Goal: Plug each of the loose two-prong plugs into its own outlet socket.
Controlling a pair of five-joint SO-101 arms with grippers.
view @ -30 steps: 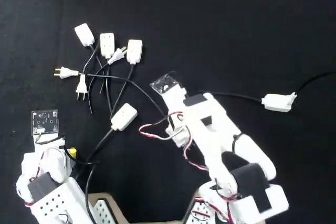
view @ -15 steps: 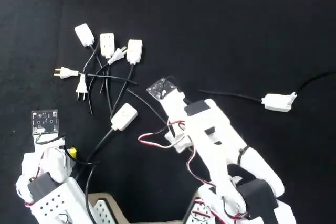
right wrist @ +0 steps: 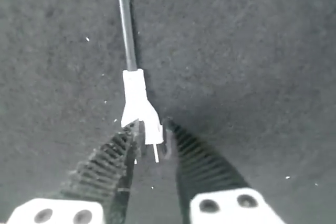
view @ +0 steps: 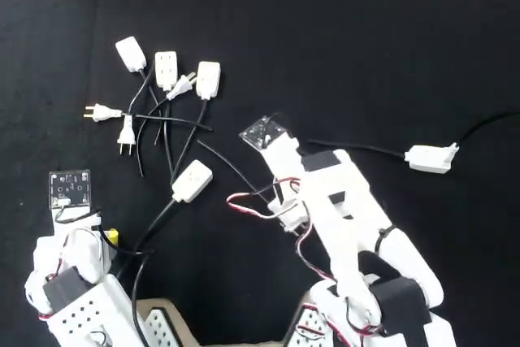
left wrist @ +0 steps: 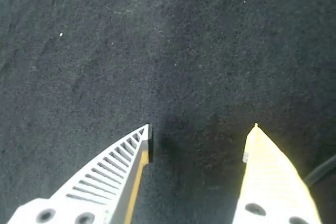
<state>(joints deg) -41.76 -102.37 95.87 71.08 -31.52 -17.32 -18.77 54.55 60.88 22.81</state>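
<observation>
My right gripper [right wrist: 152,129] is shut on a white two-prong plug [right wrist: 138,103]; its prongs point back between the fingers and its black cable [right wrist: 125,19] runs straight away over the cloth. From above, this gripper [view: 264,132] sits mid-table, right of the cable cluster. Three white sockets [view: 166,69] lie at the back left, another socket [view: 192,180] nearer, and one more [view: 431,158] at the right. Loose plugs [view: 101,112] [view: 126,132] lie at the left, and one plug [view: 180,85] lies against the back sockets. My left gripper [left wrist: 202,129] is open over bare cloth at the front left [view: 69,188].
Black cables [view: 166,136] cross one another between the sockets and plugs. A cable [view: 357,149] runs from under the right arm to the right-hand socket. The black cloth [view: 366,54] covers the whole table, with open room at the back right.
The right gripper swung slightly left, then back to the right and a little farther away. The black cable beside it shifted with it. The left arm stayed still.
</observation>
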